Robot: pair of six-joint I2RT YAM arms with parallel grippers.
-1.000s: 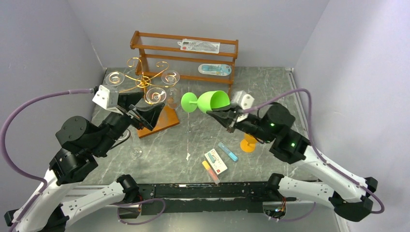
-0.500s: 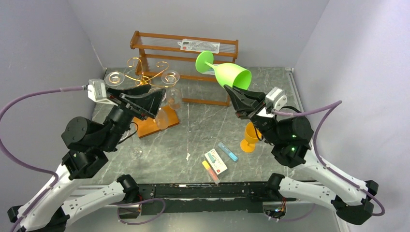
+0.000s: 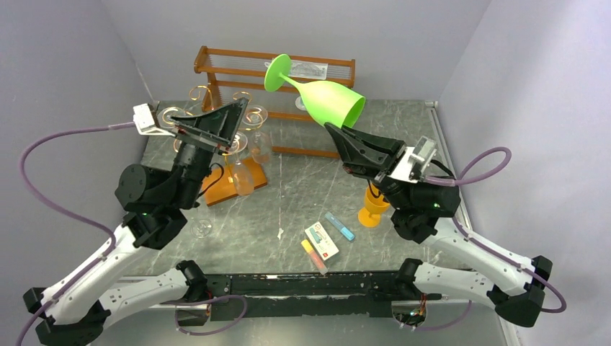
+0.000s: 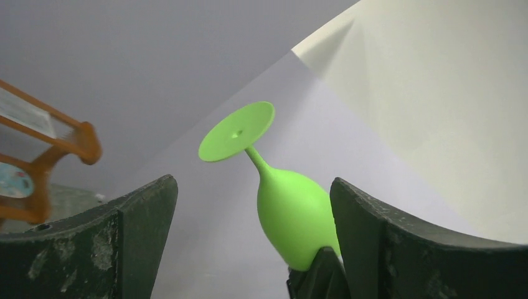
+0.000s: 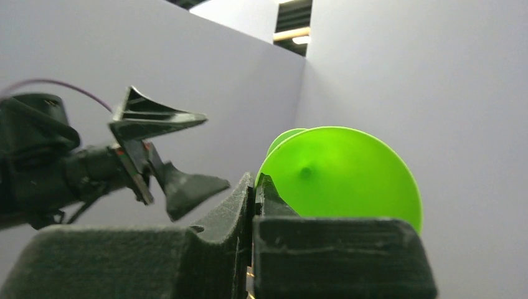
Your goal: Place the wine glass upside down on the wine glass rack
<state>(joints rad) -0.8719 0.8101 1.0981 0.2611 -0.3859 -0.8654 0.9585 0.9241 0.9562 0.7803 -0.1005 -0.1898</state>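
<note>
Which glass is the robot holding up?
Look by the brown wooden shelf at the back. The right gripper holds a wine glass up by its rim. It is bright green, unlike the clear glasses and the orange glass.

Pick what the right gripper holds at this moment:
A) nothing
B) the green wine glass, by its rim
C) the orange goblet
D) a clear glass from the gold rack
B: the right gripper is shut on the rim of the green wine glass, which is tilted in the air with its foot uppermost.
</note>
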